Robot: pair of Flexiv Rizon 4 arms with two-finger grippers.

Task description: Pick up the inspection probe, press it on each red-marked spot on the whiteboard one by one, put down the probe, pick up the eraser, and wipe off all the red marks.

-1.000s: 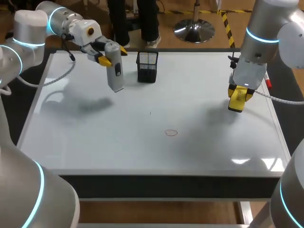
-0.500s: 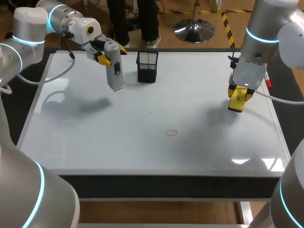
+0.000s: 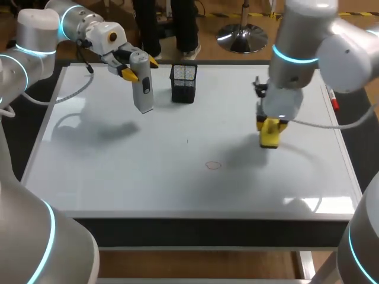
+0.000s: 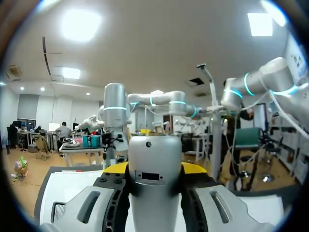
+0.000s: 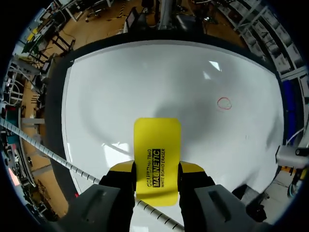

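Observation:
My left gripper is shut on the grey inspection probe, which hangs tilted above the back left of the whiteboard. In the left wrist view the probe fills the space between the yellow fingertips. My right gripper is shut on the yellow eraser, just above the board right of centre. In the right wrist view the eraser sticks out ahead of the gripper. A small red circle is drawn near the middle of the board, off to one side of the eraser in the right wrist view.
A black mesh holder stands at the back of the board, just right of the probe. A red pen lies at the board's right edge. A faint tiny mark shows above the red circle.
My right arm has swung left with the eraser, from near the right edge to right of centre. The left arm and the probe have stayed put.

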